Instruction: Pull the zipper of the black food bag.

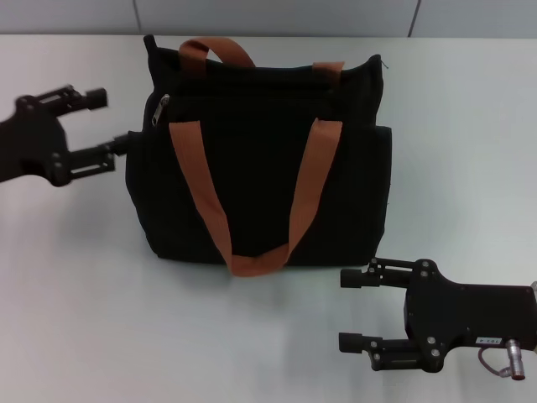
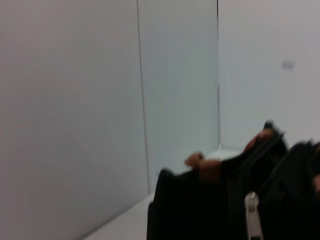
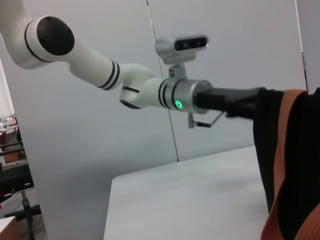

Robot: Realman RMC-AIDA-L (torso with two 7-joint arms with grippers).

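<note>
The black food bag (image 1: 260,159) stands upright in the middle of the white table, with two rust-brown handles (image 1: 252,193). The silver zipper pull (image 1: 160,108) sits at the bag's top left corner; it also shows in the left wrist view (image 2: 253,216), close by. My left gripper (image 1: 109,126) is open just left of the bag's upper left side, one finger tip near the bag's edge. My right gripper (image 1: 352,311) is open and empty on the table in front of the bag's right corner. The right wrist view shows the bag's side (image 3: 292,160) and the left arm (image 3: 150,90).
The white table (image 1: 84,294) spreads around the bag. A grey panelled wall (image 1: 268,17) runs along the table's far edge.
</note>
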